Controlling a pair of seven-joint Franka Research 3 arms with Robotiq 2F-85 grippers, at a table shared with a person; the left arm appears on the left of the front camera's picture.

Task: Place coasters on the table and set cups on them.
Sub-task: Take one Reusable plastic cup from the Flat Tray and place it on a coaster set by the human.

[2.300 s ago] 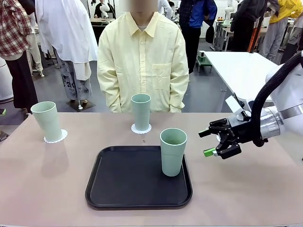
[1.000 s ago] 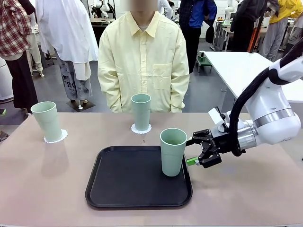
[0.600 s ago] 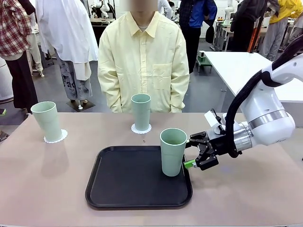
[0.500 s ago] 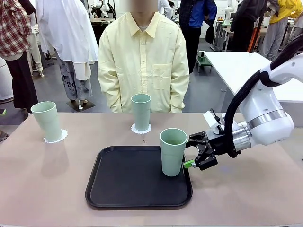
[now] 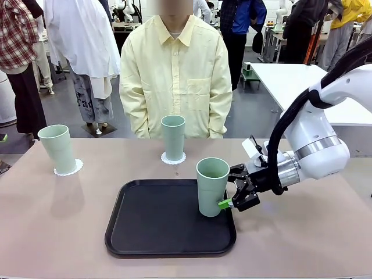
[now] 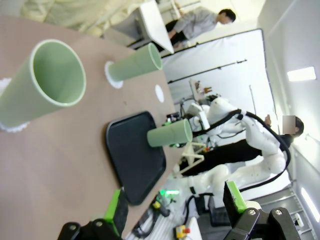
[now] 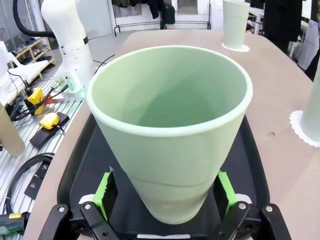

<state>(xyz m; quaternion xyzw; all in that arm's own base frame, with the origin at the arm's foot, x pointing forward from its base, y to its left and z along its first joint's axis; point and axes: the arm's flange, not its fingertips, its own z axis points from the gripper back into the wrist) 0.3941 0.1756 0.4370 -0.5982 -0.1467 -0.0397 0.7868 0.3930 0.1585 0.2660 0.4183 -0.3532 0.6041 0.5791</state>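
Three mint-green cups show. The left cup (image 5: 57, 148) stands on a coaster (image 5: 68, 170), and the middle cup (image 5: 173, 136) on another coaster (image 5: 173, 157), both on the table (image 5: 302, 232). The third cup (image 5: 212, 186) stands upright in the black tray (image 5: 151, 226) near its right edge. My right gripper (image 5: 228, 187) is open around this cup's (image 7: 170, 130) lower part, with one green pad (image 7: 106, 187) on each side and a slight gap. My left gripper (image 6: 175, 205) is open and holds nothing, off the table's left end.
A person in a pale yellow shirt stands at the far edge behind the middle cup, hands out of sight. In the left wrist view a small white round patch (image 6: 159, 92) lies on the table beyond the middle cup; what it is I cannot tell. A white table (image 5: 296, 81) stands at back right.
My right gripper has moved left from the open table toward the tray cup, and its open fingers now flank the cup. The cups and the person have not moved.
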